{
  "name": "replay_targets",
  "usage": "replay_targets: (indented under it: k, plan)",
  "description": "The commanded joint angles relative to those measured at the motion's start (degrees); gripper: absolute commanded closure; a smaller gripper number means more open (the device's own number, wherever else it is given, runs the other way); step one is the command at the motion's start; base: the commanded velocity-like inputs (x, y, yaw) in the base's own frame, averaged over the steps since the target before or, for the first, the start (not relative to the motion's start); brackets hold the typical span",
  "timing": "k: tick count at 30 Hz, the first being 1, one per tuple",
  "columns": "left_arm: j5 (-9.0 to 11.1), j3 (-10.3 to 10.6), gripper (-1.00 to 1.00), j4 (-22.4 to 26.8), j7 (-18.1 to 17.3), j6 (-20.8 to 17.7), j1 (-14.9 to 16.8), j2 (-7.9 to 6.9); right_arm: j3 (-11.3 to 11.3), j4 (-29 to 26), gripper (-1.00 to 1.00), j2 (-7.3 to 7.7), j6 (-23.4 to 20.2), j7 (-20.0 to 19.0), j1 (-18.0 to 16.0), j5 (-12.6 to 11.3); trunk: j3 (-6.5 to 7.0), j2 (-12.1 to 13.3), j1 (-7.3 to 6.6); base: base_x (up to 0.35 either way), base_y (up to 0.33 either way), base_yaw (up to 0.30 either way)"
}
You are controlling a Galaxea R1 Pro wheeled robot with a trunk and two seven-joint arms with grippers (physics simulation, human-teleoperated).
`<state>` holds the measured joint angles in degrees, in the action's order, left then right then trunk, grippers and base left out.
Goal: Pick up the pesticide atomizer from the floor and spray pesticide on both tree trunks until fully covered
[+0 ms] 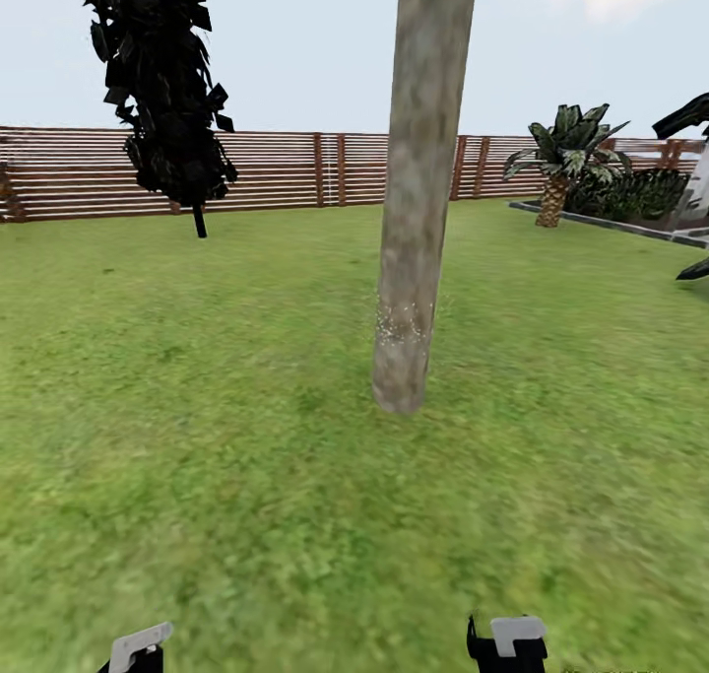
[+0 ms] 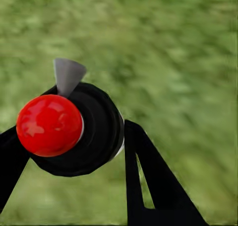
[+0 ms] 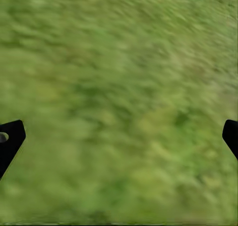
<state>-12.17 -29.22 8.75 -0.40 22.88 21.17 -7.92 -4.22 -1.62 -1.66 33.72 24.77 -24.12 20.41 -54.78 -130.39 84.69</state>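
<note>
Tree trunk point(image 1: 418, 190) at 12 o'clock, upright on the grass point(image 1: 197, 407), with a band of white specks point(image 1: 404, 326) low on it. Black cypress point(image 1: 162, 82) at 10 o'clock, palm point(image 1: 563, 156) at 2 o'clock, slat fence point(image 1: 295, 168) behind. Left tool point(image 2: 69, 146) clenched on the sprayer point(image 2: 84, 131), black body with red cap point(image 2: 49, 125), over grass. Right tool point(image 3: 119, 136) released, fingers point(image 3: 10, 139) spread wide apart above bare grass.
</note>
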Motion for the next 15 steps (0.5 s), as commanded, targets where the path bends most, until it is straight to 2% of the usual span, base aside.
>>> replay_targets:
  k: [1,7,15]
  plan:
    - [-0.58,-0.49,1.00,-0.06,-0.04,0.23,0.06,0.01,-0.43,0.04,-1.00,-0.01,0.11,0.28,0.01,0.60,-0.05,-0.02,-0.05,-0.310,-0.099,0.283]
    - [-0.49,-0.48,1.00,-0.04,-0.04,0.23,0.03,0.01,-0.43,0.04,-1.00,-0.01,0.11,0.28,-0.01,0.60,-0.05,-0.02,-0.05,-0.249,-0.193,0.283]
    - [-0.46,-0.49,1.00,-0.04,-0.04,0.23,0.02,0.01,-0.43,0.04,-1.00,-0.01,0.11,0.28,0.00,0.60,-0.05,-0.02,-0.05,-0.326,-0.027,0.283]
